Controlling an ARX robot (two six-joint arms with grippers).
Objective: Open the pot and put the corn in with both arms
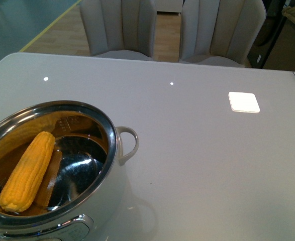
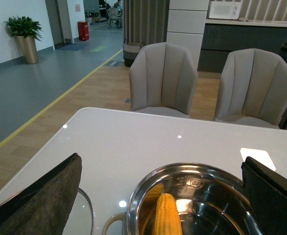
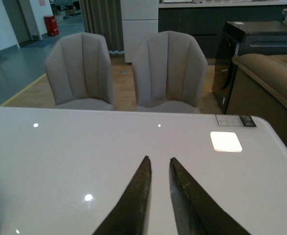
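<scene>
In the front view you see the pot [image 1: 94, 201] at the near left corner of the white table [image 1: 202, 165], its lid off and its steel interior open to the camera. The corn [image 1: 27, 170] lies inside, slanted against the left inner wall, one end down near the bottom and the other up toward the rim. The pot's loop handle [image 1: 128, 144] sticks out to the right. Neither arm shows here. Two grey chairs [image 1: 122, 27] stand behind the far edge of the table.

In the left wrist view you look out between the left gripper [image 2: 163, 196] fingers, which stand wide apart, one dark pad [image 2: 45, 200] on either side of the frame, holding nothing. The pot [image 2: 192, 174] sits between them and just below, with the corn [image 2: 166, 215] upright against its shiny wall. A curved glass edge, likely the lid [image 2: 87, 208], rests on the table beside the pot under one pad.

In the right wrist view the right gripper [image 3: 159, 169] hangs over bare table [image 3: 60, 161], its two fingers drawn nearly together with only a thin gap, and nothing is between them. The same chairs [image 3: 170, 68] face you.
</scene>
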